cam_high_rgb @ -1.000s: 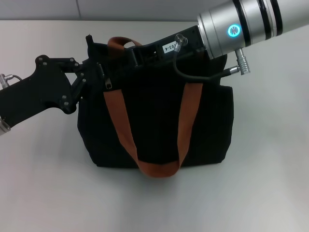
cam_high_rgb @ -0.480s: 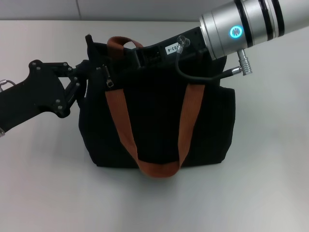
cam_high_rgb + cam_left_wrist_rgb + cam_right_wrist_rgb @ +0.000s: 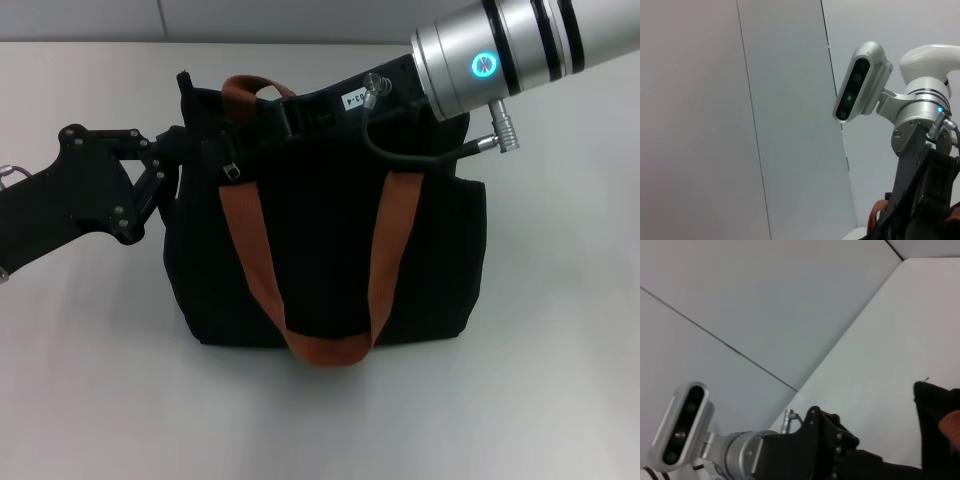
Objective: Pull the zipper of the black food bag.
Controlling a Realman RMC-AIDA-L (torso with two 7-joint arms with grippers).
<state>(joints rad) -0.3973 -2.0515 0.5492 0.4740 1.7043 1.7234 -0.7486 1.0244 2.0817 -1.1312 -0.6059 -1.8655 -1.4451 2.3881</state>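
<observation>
The black food bag (image 3: 320, 240) stands upright in the middle of the table, with one rust-brown strap handle (image 3: 250, 250) hanging down its front. The small silver zipper pull (image 3: 232, 172) hangs at the bag's upper left, just beside the left side of the strap. My left gripper (image 3: 200, 150) comes in from the left and sits at the bag's upper left corner, right next to the pull. My right gripper (image 3: 275, 110) reaches in from the upper right and lies along the bag's top edge. The bag's corner (image 3: 935, 405) also shows in the right wrist view.
The bag stands on a pale table (image 3: 540, 380) with a wall seam behind it. A black cable (image 3: 400, 160) loops from the right wrist over the bag's top. The left wrist view shows the right wrist camera (image 3: 860, 82) and the right arm (image 3: 920, 125).
My left gripper has drawn back a little to the left along the bag's top edge. The zipper pull has shifted slightly to the right. The right arm has barely moved.
</observation>
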